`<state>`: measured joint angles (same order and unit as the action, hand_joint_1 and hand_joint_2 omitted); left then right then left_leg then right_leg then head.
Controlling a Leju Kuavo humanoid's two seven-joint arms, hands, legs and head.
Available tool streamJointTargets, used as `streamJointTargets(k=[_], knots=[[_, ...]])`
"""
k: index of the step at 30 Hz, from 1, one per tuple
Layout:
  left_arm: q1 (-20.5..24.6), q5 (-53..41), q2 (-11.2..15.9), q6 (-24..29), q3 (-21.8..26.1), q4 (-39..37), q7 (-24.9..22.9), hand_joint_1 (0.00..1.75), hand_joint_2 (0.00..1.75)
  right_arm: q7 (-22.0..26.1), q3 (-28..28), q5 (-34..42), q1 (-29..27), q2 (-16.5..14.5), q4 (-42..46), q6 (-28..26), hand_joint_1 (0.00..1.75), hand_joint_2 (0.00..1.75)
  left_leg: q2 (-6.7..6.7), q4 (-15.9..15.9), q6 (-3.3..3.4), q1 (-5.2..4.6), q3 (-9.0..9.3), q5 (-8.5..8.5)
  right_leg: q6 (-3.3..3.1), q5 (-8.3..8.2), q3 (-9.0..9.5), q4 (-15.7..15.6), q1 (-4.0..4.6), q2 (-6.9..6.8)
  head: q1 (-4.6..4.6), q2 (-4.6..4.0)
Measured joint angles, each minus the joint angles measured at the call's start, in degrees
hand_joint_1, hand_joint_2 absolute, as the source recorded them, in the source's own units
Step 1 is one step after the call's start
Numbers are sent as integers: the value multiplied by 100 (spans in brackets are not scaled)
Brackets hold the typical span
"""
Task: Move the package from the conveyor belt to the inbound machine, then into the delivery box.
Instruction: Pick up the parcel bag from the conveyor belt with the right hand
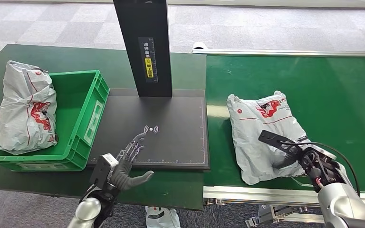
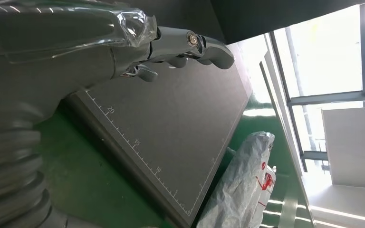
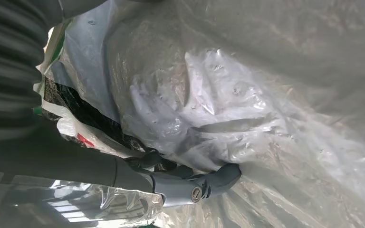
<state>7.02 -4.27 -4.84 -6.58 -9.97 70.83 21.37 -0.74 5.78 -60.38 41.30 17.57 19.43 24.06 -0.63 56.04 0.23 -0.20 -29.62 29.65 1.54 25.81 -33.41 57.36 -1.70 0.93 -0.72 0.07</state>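
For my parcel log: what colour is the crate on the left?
Green; the crate shows best in the head view.

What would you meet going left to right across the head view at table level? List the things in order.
Bagged package in the crate → green crate → left hand → black scanner pad → package on the belt → right hand.

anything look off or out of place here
One oddity: the grey package in the green crate is lying inside but bulges up above the crate's rim. The package on the conveyor belt is crumpled but lies flat, with the right hand on it. The left hand holds nothing.
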Motion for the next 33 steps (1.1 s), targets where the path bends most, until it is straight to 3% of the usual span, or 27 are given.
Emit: streamJointTargets(k=[1, 2, 10, 16, 24, 28, 33], knots=[[-9, 12, 15, 13, 0, 2, 4, 0, 175, 96, 22, 16, 2, 1, 0, 0, 145, 175, 0, 0, 0, 0, 0, 0, 0, 0, 0, 0, 0, 0, 0, 0], [-24, 27, 32, 21, 1, 9, 9, 0, 175, 229, 42, 63, 4, 4, 0, 23, 175, 175, 0, 0, 0, 0, 0, 0, 0, 0, 0, 0, 0, 1, 0, 0], [-350, 99, 195, 48, 35, 352, 69, 0, 175, 1260, 202, 418, 66, -7, 120, -305, 175, 175, 1, -2, 0, 1, -2, 0, 0, 0, -1, 1, 1, 1, 0, 0], [-606, -97, 249, 262, 215, 878, 309, 0, 175, 1734, 677, 944, 18, -173, 825, -744, 175, 175, 2, -2, -1, 3, -1, -1, 0, 0, -2, 2, 1, 2, 0, 0], [-891, -272, 251, 824, 568, 1571, 869, 0, 175, 1952, 1268, 1612, -320, -307, 1974, -1630, 175, 175, 1, -2, -1, 3, -1, -1, -1, 1, -2, 2, 2, 0, 1, 0], [-1070, -584, 225, 1476, 751, 1954, 1345, 0, 175, 2027, 1166, 1847, -689, -283, 2730, -2276, 175, 175, 0, -2, 0, 2, -2, 0, 0, 1, -3, 1, 1, 0, 1, 0], [-1239, -634, 194, 1612, 841, 2284, 1447, 0, 175, 2032, 968, 1920, -997, -219, 3527, -2363, 175, 175, 1, -2, 0, 1, -1, 2, 0, 2, -4, 0, 1, 1, 1, 1]])
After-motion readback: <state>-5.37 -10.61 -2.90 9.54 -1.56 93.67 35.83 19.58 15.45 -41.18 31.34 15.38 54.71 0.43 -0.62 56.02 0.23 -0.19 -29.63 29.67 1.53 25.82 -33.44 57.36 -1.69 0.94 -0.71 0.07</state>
